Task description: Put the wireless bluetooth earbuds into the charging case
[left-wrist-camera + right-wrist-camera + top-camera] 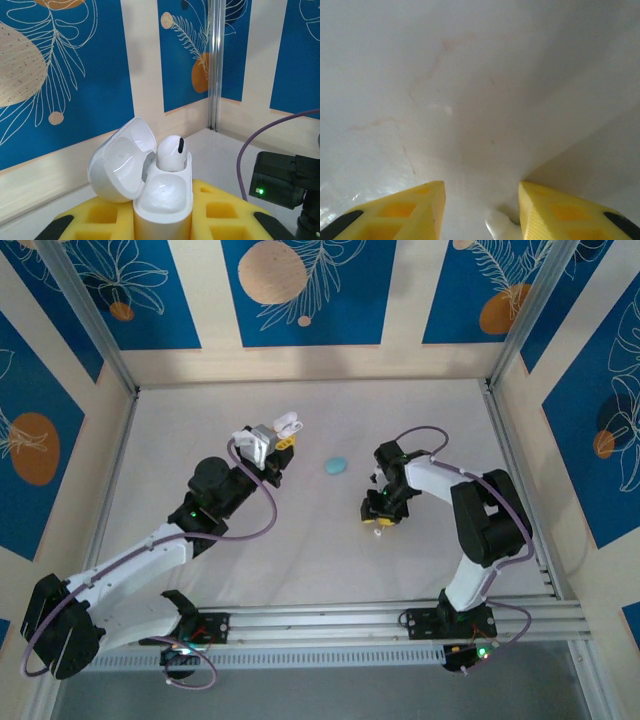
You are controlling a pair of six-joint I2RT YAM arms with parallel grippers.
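done: one earbud is sitting in the open charging case, left gripper clamping it, slightly left of middle.
to go: second earbud is lying on the table between the right gripper's parted jaws, not pinched.

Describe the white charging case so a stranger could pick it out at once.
On the white table, find the left gripper near the middle. The charging case is clamped there. Unlike the light blue oval case lying on the table nearby, this one is white, its lid flipped open with one white earbud seated inside.
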